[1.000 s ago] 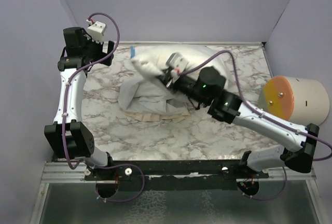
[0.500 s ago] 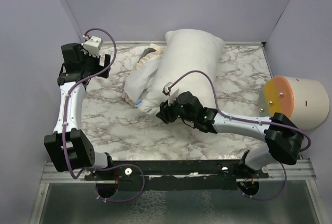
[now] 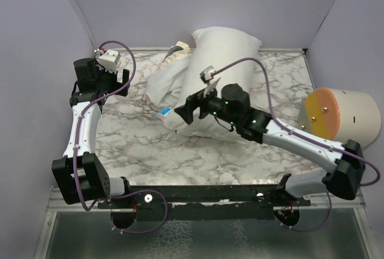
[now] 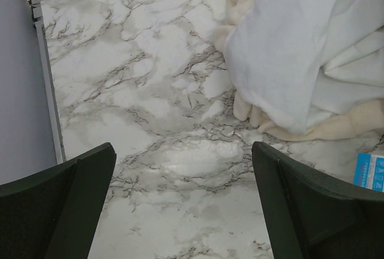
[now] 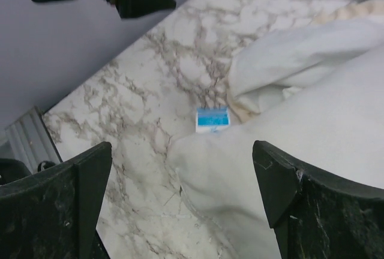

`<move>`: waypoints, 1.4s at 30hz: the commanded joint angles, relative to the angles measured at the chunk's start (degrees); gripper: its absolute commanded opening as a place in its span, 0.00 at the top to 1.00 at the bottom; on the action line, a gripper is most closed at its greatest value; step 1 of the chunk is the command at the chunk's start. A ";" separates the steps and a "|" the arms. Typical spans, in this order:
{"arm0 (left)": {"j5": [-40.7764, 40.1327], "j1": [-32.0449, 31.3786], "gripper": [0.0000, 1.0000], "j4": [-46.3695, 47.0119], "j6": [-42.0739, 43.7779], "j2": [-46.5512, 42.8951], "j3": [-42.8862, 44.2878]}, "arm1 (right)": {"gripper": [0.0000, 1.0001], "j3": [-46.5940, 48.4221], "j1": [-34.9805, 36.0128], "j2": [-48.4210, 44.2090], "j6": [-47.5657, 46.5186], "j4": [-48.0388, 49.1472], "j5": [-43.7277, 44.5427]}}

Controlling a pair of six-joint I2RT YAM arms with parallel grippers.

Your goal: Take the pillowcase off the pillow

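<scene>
Moved: right claw [image 3: 183,111] lifted from pillow [image 3: 225,52] corner, jaws apart.
Left claw [image 4: 183,175]: spread, parked over bench [image 3: 132,145], keeping clear.
Pillowcase [image 3: 163,85]: seemingly off, heaped alongside.

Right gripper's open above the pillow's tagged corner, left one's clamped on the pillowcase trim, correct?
Not quite. The left gripper is open over the bare table, beside the pillowcase and gripping nothing, as the left wrist view shows. The rest stands.
</scene>
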 commanded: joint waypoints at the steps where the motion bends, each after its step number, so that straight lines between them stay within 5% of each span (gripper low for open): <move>1: 0.79 0.46 0.01 4.58 -2.50 -2.34 -1.50 | 0.00 -3.29 -0.30 -14.09 -3.32 -4.35 8.87; 6: 1.33 0.52 0.01 6.78 -4.51 -2.36 -2.66 | 0.00 -9.61 -0.30 -26.23 -2.08 -8.44 19.94; 11: 1.51 0.50 0.01 13.64 -8.11 -3.75 -8.86 | 0.00 -17.05 -0.39 -32.55 -2.93 -10.21 47.34; 16: 0.35 0.52 0.01 28.59 -11.96 -5.10 -21.32 | 0.00 -29.94 -0.69 -36.49 -15.00 5.74 61.48; 22: -2.39 0.49 0.01 46.95 -15.58 -2.49 -34.84 | 0.00 -46.19 -7.89 -40.63 -23.98 32.41 59.60; 30: -3.57 0.35 0.01 72.44 -19.66 5.33 -45.45 | 0.00 -52.01 -29.68 -32.68 -8.88 35.31 48.83; 36: -5.80 -0.47 0.01 92.88 -20.51 14.17 -51.87 | 0.00 -52.09 -43.86 -17.16 -6.36 43.92 28.30; 38: -9.08 -2.94 0.01 91.88 -17.98 13.10 -52.72 | 0.00 -51.47 -46.49 -12.18 -6.22 48.25 21.87; 42: -15.05 -7.26 0.01 104.91 -14.94 17.87 -56.83 | 0.00 -50.68 -47.84 -2.69 -10.21 57.91 9.36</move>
